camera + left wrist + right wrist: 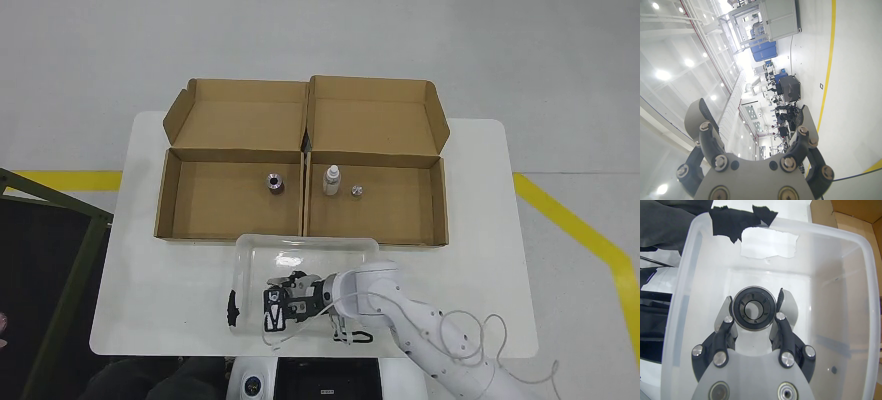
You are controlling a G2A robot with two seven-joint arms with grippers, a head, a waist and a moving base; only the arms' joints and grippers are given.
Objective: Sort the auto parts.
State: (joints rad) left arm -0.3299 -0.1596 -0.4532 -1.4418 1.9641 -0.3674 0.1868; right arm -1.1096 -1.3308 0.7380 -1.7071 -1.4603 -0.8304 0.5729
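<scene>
From above, two open boxes stand side by side at the far side of the tabletop [480, 300]. The left box [180, 200] holds one dark round part [274, 182]. The right box [437, 205] holds two: a white bottle-shaped part [331, 180] and a small metal part [354, 189] just beside it. One clear bin [300, 240] sits just in front of the boxes, with the right end effector [278, 305] over it.

The left wrist view shows the left end effector [753, 108] aimed away at the room, its fingers spread wide with nothing between them.

In the right wrist view, the right end effector [755, 296] sits high over the bin [863, 243] floor with one bearing [754, 308] between its fingers. The bearing is held well above the bin floor, bore upward. The pads meet its outer rim on either side, so I judge it gripped. No part lies in the stretch of bin seen here. Torn black tape [734, 222] hangs over the bin's rim beyond it.

The bearing looks like solid steel, so likely heavy for its size, rigid and in no way fragile. Its smooth rounded rim may slip under a light squeeze. The sound hold is across the outer ring at its widest, square and firm, as the fingers sit now.
</scene>
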